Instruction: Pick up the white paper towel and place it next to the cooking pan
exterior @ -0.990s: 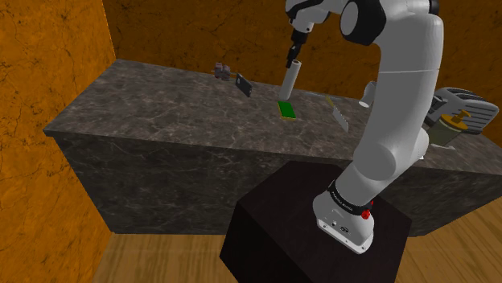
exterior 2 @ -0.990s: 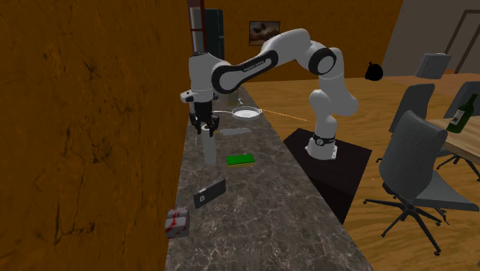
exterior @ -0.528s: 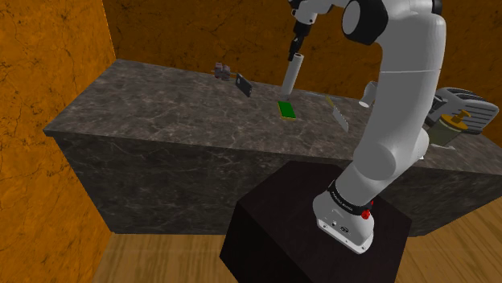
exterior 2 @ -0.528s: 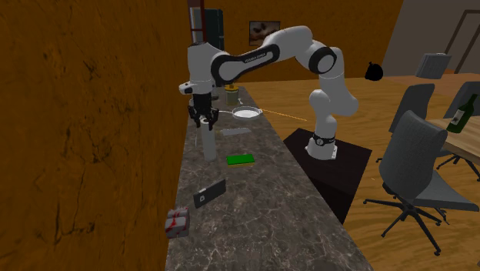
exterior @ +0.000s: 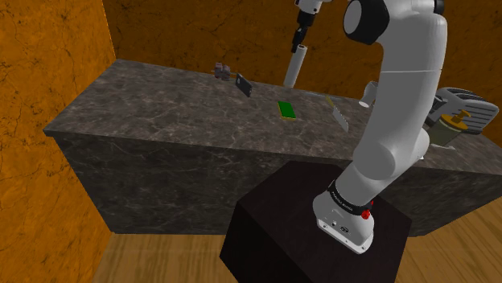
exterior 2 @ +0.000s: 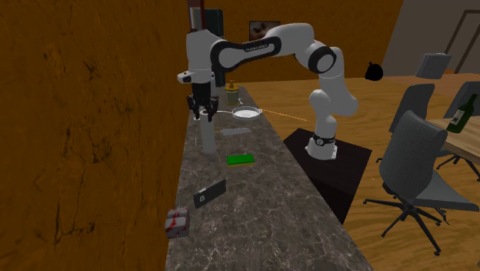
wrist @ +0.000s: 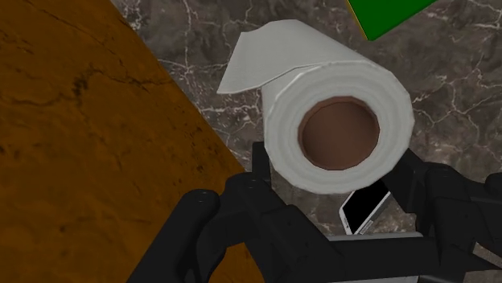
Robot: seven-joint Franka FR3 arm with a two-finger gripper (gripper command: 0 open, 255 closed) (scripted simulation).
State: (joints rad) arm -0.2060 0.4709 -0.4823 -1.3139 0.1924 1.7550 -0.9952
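The white paper towel roll (exterior: 295, 66) hangs a little tilted above the dark marble counter (exterior: 161, 104), clear of its top. My gripper (exterior: 300, 38) is shut on the roll's upper end. In the second exterior view the gripper (exterior 2: 203, 114) holds the roll (exterior 2: 206, 137) close to the orange wall. The wrist view looks down the roll (wrist: 338, 120), showing its brown core, with a black finger on either side of it and the gripper (wrist: 338, 183) clasping it. The white cooking pan (exterior 2: 248, 113) sits farther along the counter, toward the arm's base.
A green flat item (exterior: 286, 108), a grey flat piece (exterior 2: 236, 132), a dark phone-like slab (exterior 2: 209, 194) and a small red-and-white box (exterior 2: 177, 222) lie on the counter. A bottle (exterior 2: 229, 96) stands behind the pan. The orange wall (exterior 2: 92, 115) borders the counter; office chairs (exterior 2: 415, 165) stand beyond.
The gripper has risen with the paper towel roll in it, lifting the roll's lower end higher above the counter. Everything else on the counter stayed put.
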